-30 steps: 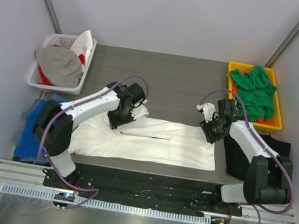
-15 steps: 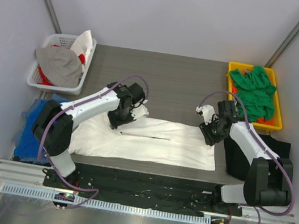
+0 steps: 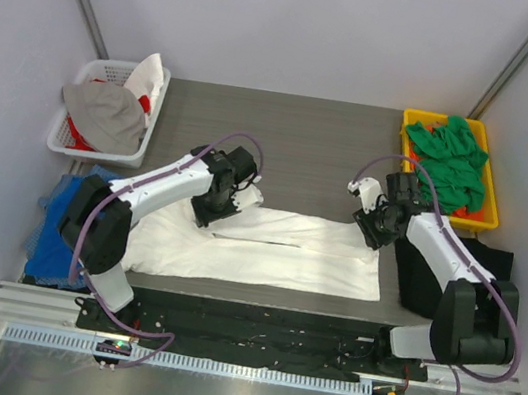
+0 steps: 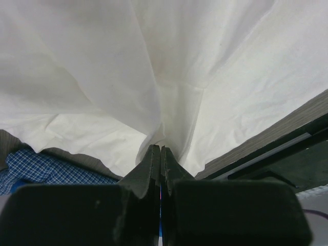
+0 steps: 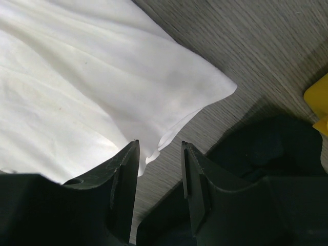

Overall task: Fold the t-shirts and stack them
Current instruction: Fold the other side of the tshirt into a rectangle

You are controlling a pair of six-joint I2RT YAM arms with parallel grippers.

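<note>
Where t-shirt [image 3: 275, 250] lies, dark woodgrain table [image 3: 302, 153], grey walls [image 3: 303, 22]

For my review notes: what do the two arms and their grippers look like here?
Both the left arm and right arm have white link shells with black joints and bases, and a thin purple cable loops along each. The left gripper and right gripper are matte black, with tapered jaws.

We see a plain white t-shirt [image 3: 275, 250] on a dark grey, wood-grained table [image 3: 304, 138]; bright green shirts [image 3: 447, 162] in a yellow tray [image 3: 428, 116], far right; a white basket [image 3: 89, 150], far left, with grey cloth [image 3: 105, 115] and some red; blue checked cloth [image 3: 45, 222], near left; black cloth [image 3: 418, 279], near right.
</note>
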